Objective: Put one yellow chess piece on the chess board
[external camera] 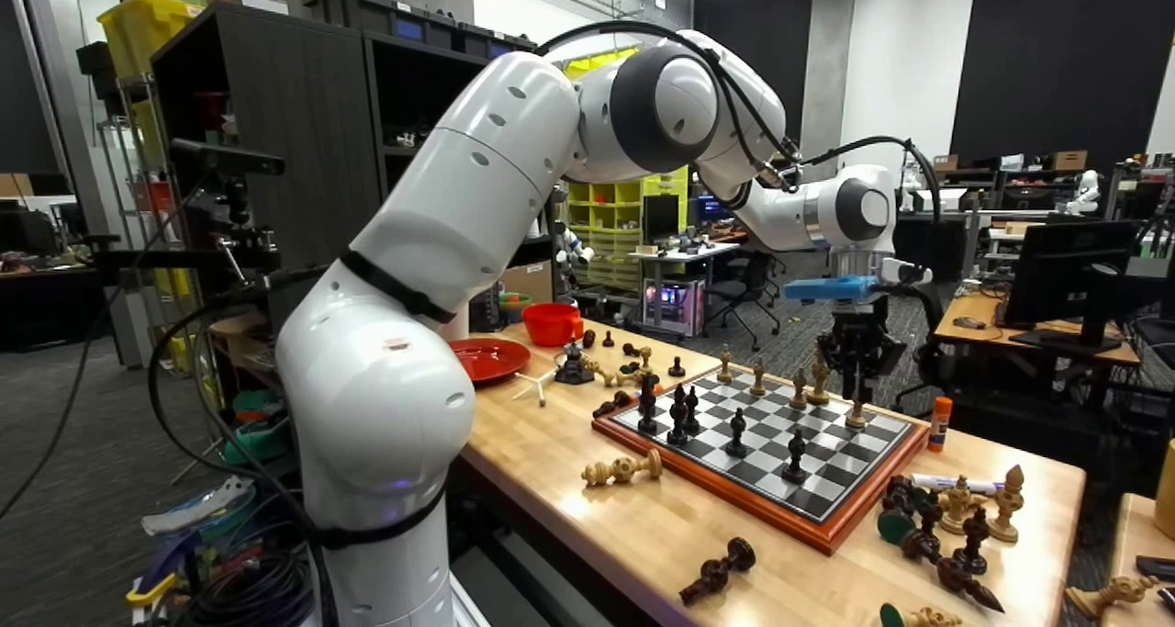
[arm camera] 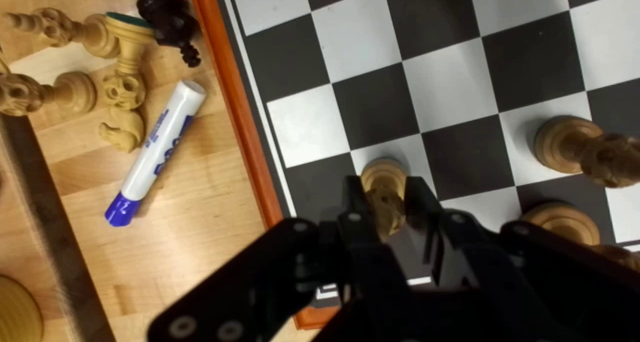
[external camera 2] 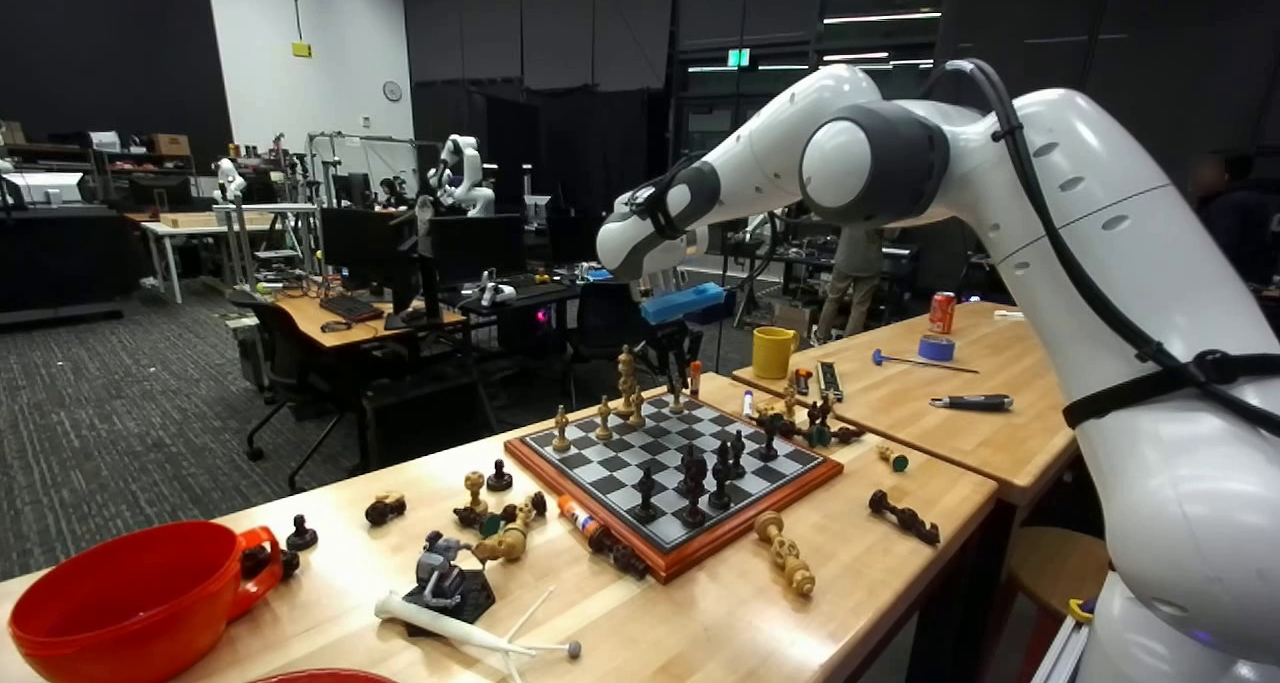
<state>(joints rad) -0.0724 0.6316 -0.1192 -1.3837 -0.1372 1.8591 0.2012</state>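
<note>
The chess board (external camera: pixel 734 497) lies on the table and shows in both exterior views and the wrist view (arm camera: pixel 457 81). My gripper (external camera: pixel 859 384) points down over a corner of the board. Its fingers (arm camera: pixel 383 192) are closed in on both sides of a yellow chess piece (arm camera: pixel 384 171) and appear to touch its head. The piece is upright over a white square near the edge; I cannot tell whether its base rests fully on the board. Other yellow pieces stand close by, one on a white square (arm camera: pixel 567 144). Several dark pieces (external camera: pixel 737 432) stand on the opposite side.
Loose yellow and dark pieces (external camera: pixel 927 540) lie beside the board, with a white marker (arm camera: pixel 160 141) and a glue stick (external camera: pixel 941 423) near the frame. A red cup (external camera 2: pixel 130 603), a small figure (external camera 2: pixel 440 578) and more fallen pieces (external camera 2: pixel 510 533) are at the other end.
</note>
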